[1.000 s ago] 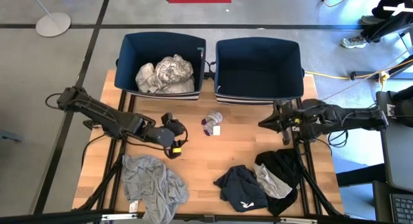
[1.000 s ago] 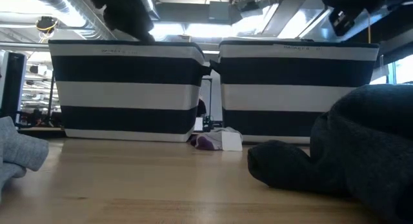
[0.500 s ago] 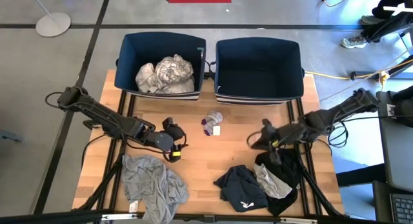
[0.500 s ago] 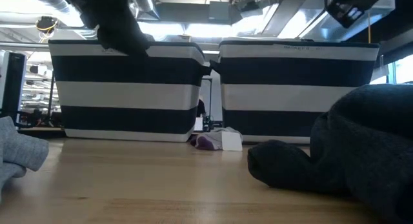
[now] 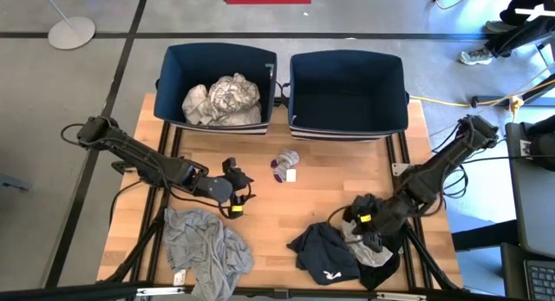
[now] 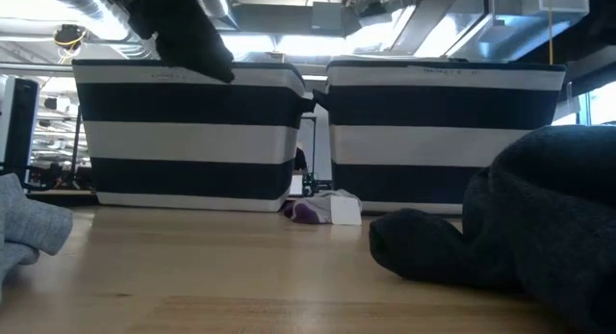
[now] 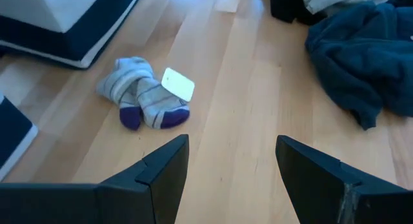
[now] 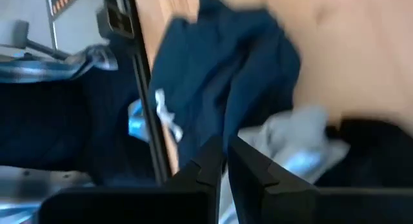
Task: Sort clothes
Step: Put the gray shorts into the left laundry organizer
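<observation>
**Wooden table and what lies on it**

Light wooden slatted table (image 5: 303, 193), on a dark frame.
- Two navy fabric bins at the far edge, side by side: left bin (image 5: 169, 93), right bin (image 5: 347, 123).
- Pair of grey socks with purple toes (image 5: 284, 165), near the middle, with a white tag (image 7: 177, 84) resting on them.
- Grey garment (image 5: 204, 245), front left corner.
- Navy garment (image 5: 323, 253), front, right of centre.
- Black garment (image 5: 386, 216) with a light grey piece (image 5: 364, 247) on it, front right, touching the navy one.

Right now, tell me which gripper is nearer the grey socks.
Left. The left gripper hangs just beside the grey socks, open. The right gripper is farther off, shut, over the dark clothes pile.
</observation>
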`<action>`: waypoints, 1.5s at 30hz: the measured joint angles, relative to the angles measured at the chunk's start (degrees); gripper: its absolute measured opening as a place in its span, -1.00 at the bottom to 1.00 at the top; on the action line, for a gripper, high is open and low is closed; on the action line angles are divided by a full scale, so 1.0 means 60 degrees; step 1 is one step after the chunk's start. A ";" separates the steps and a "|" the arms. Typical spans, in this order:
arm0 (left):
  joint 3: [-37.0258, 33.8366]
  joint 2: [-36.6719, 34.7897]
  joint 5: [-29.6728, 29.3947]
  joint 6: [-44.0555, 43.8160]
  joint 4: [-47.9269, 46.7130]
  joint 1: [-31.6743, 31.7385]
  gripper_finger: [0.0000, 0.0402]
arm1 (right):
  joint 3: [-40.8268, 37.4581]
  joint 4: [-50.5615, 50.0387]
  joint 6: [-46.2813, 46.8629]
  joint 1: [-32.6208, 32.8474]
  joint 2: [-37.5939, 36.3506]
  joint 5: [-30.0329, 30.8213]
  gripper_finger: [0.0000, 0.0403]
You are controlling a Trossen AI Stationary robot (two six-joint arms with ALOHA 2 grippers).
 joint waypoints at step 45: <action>0.0002 0.0000 0.0003 0.0910 0.0057 0.0000 0.11 | 0.0000 -0.0398 0.2304 0.0393 0.3896 -0.0891 0.18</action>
